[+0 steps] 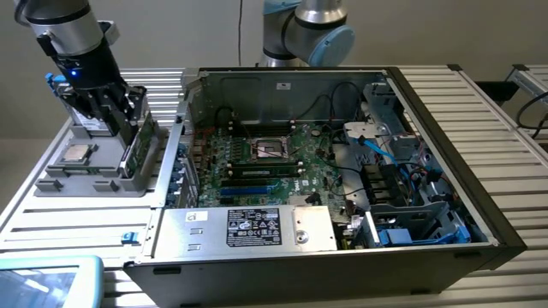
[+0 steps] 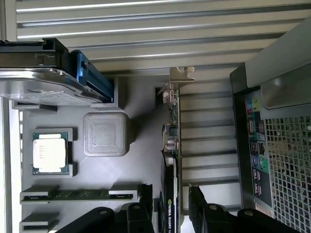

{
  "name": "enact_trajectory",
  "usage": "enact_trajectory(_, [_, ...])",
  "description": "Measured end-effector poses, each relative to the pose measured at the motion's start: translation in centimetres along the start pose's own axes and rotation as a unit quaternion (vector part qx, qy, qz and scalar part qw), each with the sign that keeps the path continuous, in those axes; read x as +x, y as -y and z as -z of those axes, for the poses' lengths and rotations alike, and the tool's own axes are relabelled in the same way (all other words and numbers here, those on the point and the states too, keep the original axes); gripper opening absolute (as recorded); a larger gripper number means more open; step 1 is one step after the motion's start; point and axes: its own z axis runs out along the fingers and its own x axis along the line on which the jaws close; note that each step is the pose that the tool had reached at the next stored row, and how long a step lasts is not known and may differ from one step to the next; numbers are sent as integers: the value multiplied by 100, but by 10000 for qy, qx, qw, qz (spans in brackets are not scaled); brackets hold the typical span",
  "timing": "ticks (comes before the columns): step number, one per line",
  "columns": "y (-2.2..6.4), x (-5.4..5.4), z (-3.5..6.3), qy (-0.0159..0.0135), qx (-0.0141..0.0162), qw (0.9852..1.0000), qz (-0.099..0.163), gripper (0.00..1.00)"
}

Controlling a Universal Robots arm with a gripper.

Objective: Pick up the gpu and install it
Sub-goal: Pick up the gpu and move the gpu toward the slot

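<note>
Where the exterior view looks down on the scene, the gripper (image 1: pixel 124 128) hangs over the grey parts tray (image 1: pixel 86 176) at about nine o'clock of the open computer case (image 1: pixel 342 263), its jaws spread to either side of the gpu (image 1: pixel 141 144), which stands on edge in the tray at three o'clock of the processor chip (image 1: pixel 76 153). From the wrist view, the gpu (image 2: pixel 171 121) stands edge-on between the two black fingers (image 2: pixel 197 206) of the spread gripper (image 2: pixel 170 190), with the processor chip (image 2: pixel 50 152) and memory stick (image 2: pixel 77 194) lying on one side of it and the case's rear panel (image 2: pixel 282 160) on the other.
</note>
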Motion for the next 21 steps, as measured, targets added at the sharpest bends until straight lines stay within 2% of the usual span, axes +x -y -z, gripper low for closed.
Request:
enact_trajectory(12, [49, -73, -218, 6, 0, 9999, -114, 44])
enact_trajectory(17, [2, -73, -309, 7, 3, 9999, -166, 44])
enact_trajectory(21, [-34, -45, -326, -12, -5, 9999, -168, 44])
